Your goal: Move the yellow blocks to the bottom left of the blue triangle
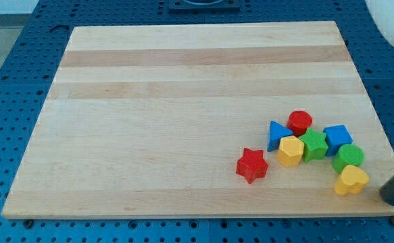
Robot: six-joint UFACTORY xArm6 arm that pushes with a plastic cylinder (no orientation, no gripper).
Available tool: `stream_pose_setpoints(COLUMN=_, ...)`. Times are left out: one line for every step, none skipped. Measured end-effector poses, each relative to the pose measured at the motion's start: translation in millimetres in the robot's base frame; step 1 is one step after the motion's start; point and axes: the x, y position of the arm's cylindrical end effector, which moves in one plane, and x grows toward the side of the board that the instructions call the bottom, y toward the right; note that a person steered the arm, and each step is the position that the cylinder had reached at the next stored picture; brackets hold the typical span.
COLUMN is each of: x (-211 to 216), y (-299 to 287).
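The blue triangle [276, 134] lies at the view's lower right of the wooden board [183, 101]. A yellow hexagon-like block [290, 151] touches it just below and to its right. A yellow heart block [351, 180] lies farther right, near the board's right edge. My tip [390, 198] is the dark rod's end at the view's far lower right, just right of the yellow heart and apart from it.
A red cylinder [300, 122], a green star-like block [313, 145], a blue block [337, 139] and a green round block [349, 157] crowd around the triangle. A red star [252, 165] lies alone to the left. The board's right edge is close.
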Motion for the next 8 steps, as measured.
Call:
stream_pose_setpoints(x=-8, y=-41)
stream_pose_setpoints(x=-19, y=-82)
stream_pose_setpoints(x=-30, y=-102)
stream_pose_setpoints(x=-41, y=-112)
stream_pose_setpoints(x=-65, y=-139)
stream_pose_setpoints(x=-73, y=-150)
stream_pose_setpoints(x=-73, y=-150)
stream_pose_setpoints(x=-72, y=-151)
